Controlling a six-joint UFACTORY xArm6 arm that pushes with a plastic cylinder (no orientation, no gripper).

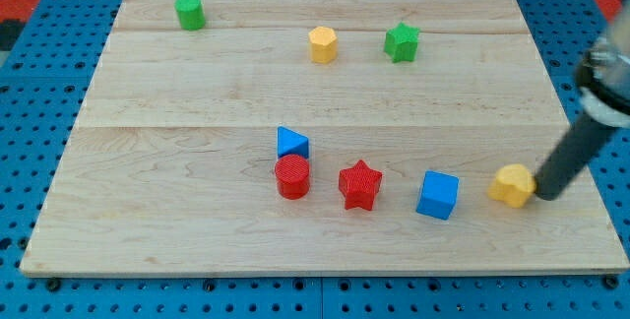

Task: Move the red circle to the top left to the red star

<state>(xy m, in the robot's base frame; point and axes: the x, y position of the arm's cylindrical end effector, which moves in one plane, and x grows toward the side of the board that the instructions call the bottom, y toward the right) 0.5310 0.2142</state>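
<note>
The red circle [292, 176] stands on the wooden board just left of the red star [360, 184], with a small gap between them. A blue triangle [291, 143] touches the red circle's upper side. My tip [542, 197] is far to the view's right, touching the right side of a yellow block [512, 184]. The rod slants up to the view's right edge. My tip is well away from the red circle and the red star.
A blue cube [438, 195] sits between the red star and the yellow block. A green cylinder [190, 12] is at the top left, a yellow hexagon [323, 43] and a green star [402, 42] at the top middle. The board's right edge [581, 142] is near my tip.
</note>
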